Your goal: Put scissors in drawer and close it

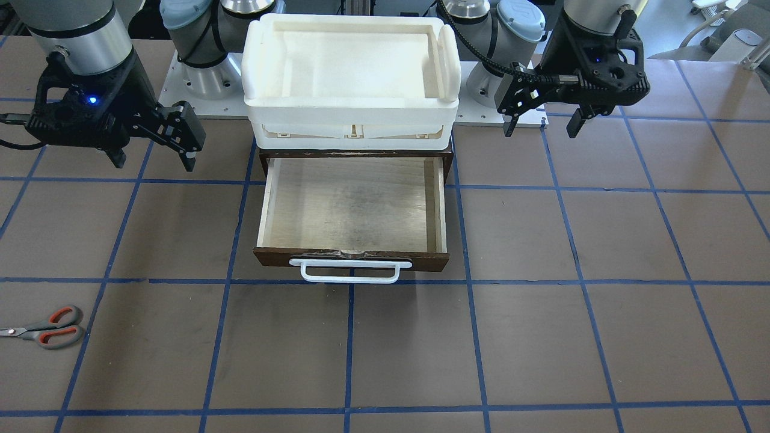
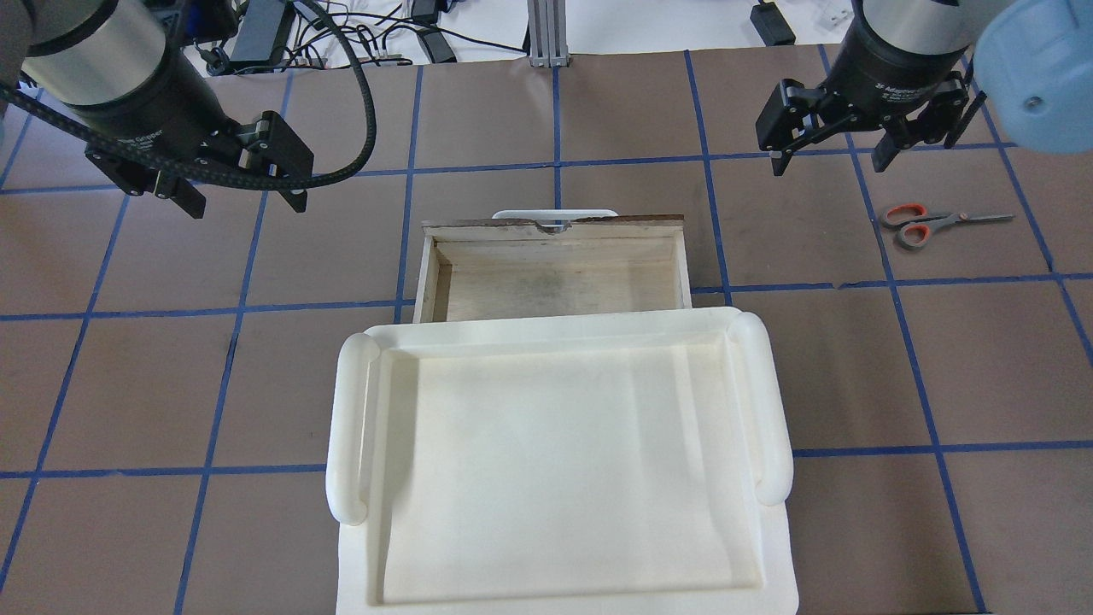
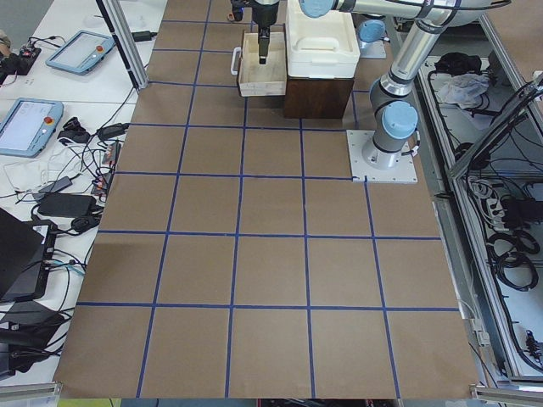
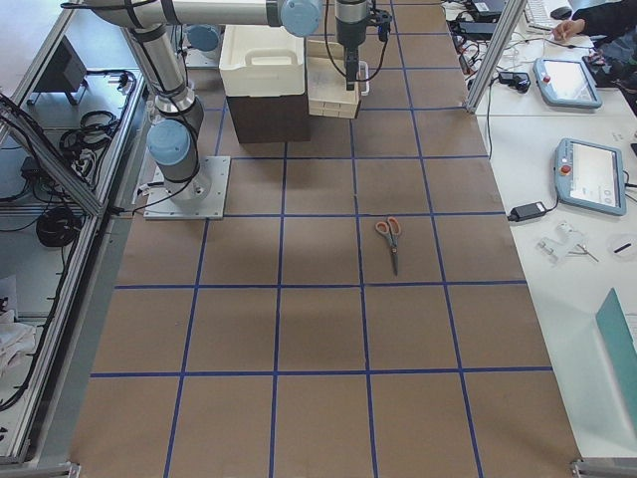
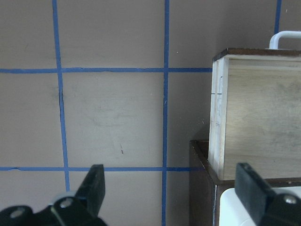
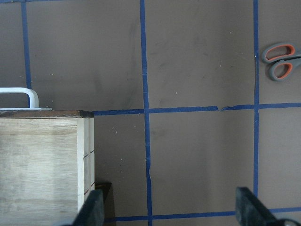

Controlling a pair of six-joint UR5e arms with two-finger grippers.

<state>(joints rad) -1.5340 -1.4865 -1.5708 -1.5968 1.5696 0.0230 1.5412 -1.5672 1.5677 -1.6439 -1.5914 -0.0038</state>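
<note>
Overhead exterior: scissors (image 2: 935, 224) lie nr right end effector (image 2: 830, 164), not touching; fingers apart.

The drawer (image 1: 266, 204) stands pulled out, open to reach from above. Its side walls and front bound the opening, and the tall white tray (image 1: 352, 114) rises just behind it. The handle (image 1: 351, 272) juts out in front. The scissors (image 1: 45, 328) lie flat, well apart from the drawer, with bare worktop (image 1: 541, 337) stretching between them.
</note>
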